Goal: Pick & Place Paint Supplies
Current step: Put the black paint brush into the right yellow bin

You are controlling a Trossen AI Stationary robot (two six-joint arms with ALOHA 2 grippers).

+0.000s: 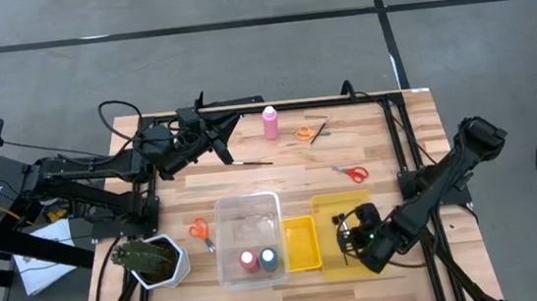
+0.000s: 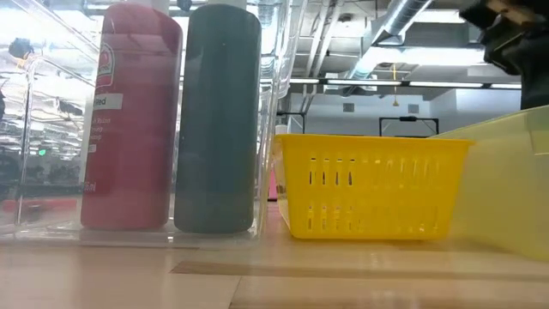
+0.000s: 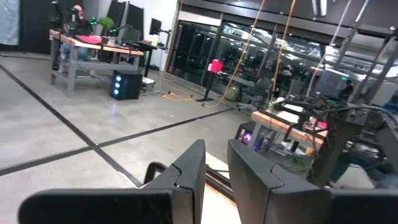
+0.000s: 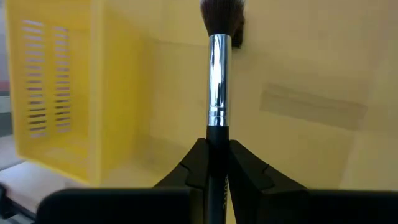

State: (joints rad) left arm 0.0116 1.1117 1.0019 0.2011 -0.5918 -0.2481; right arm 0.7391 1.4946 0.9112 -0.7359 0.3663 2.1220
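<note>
The right gripper (image 4: pixel 217 163) is pinched on a brush (image 4: pixel 219 81), whose long axis lies crosswise to the fingers. The yellow bin (image 1: pixel 353 205) sits directly below, so probably only a release is needed. The left gripper (image 1: pixel 209 128), well off, looks pressed nearly together; a second brush (image 1: pixel 248 160) lies just beside it.

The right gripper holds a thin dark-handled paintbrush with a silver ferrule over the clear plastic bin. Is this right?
Not quite. The right gripper does hold the thin dark-handled paintbrush with a silver ferrule, but it is over the translucent yellow plastic bin, not the clear plastic bin. The high view shows this; the right wrist view shows yellow walls around the brush.
</note>
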